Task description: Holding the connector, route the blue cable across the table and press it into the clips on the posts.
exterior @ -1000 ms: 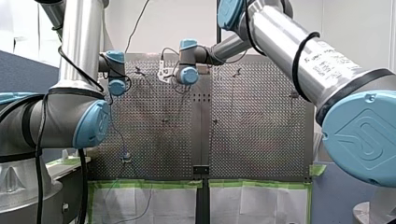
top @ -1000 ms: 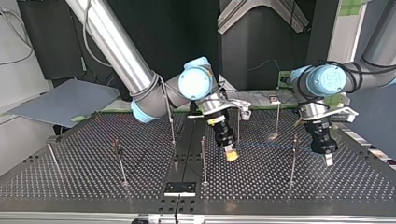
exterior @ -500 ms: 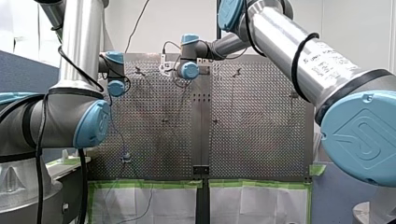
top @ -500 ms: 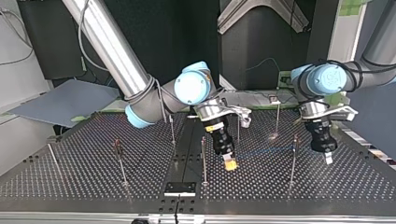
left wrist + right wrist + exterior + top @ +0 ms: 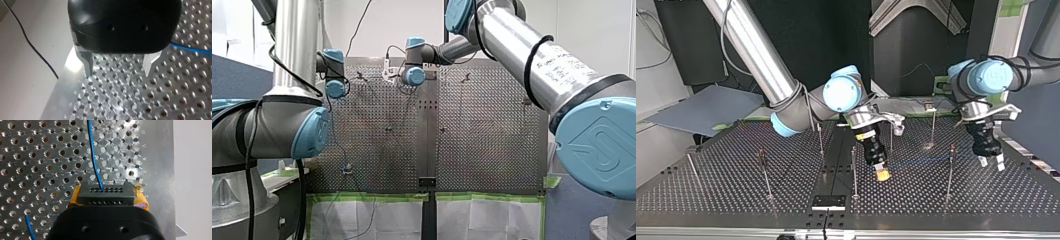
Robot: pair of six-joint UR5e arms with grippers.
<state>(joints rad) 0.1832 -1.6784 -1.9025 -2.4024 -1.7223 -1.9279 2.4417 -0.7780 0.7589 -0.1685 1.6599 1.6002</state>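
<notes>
Watching this one from beside the rig: the robot's right arm (image 5: 748, 45) has its jaws clenched on the black connector (image 5: 105, 192). The yellow pads (image 5: 75, 196) squeeze it from both short ends, low over the perforated table (image 5: 711, 195) and just beside the middle post (image 5: 854, 170). The blue cable (image 5: 93, 157) comes out of the connector's face and runs off ahead across the holes. From across the table you can just make out a thin blue line stretching toward the outer post (image 5: 949, 172) near the other arm. Can't tell if it's seated in any clip, that's too small to see.

The left arm (image 5: 991, 77) hangs out at that side with its jaws released. Its two metal fingers (image 5: 87, 62) are spread with nothing between them, and the cable passes just beside them.

Handling-wise, my guess is the cable's thin, light and floppy. It'll sag and go wherever tension pulls it, with no stiffness to push with. The connector is the only rigid bit, small hard plastic, so gripping it by the ends like this seems right and keeps the wire exit free. Yank too hard and I'd worry about the wire where it enters the connector, or those skinny posts bending. For pressing into a clip I'd pinch the cable itself close beside the post, so it's taut right there.
</notes>
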